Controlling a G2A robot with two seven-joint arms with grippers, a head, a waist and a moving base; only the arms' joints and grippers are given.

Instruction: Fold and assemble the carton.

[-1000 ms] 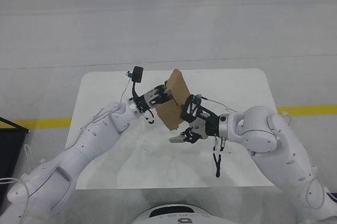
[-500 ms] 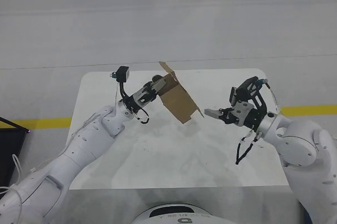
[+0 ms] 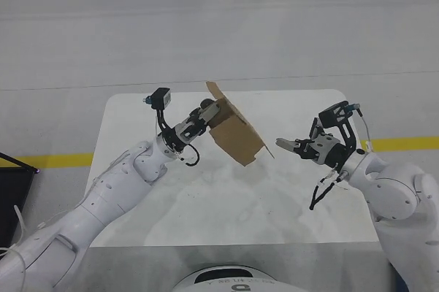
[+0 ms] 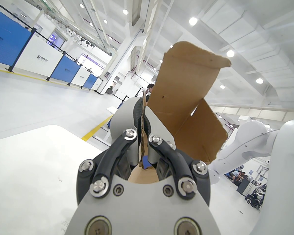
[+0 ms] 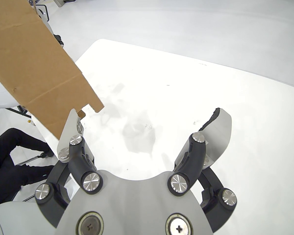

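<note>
Currently, left gripper (image 3: pixel 209 112) is pinching fully closed on the carton (image 3: pixel 237 135) at its 10 o'clock edge, holding it partly unfolded and tilted in the air over the table's (image 3: pixel 204 212) 12 o'clock side. Right gripper (image 3: pixel 286 144) is hovering just beside the carton's 3 o'clock, fingers spread wide, gripping nothing.

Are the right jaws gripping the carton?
No: the right jaws stand wide open with nothing between them, and the carton is clamped in the left jaws alone.
</note>
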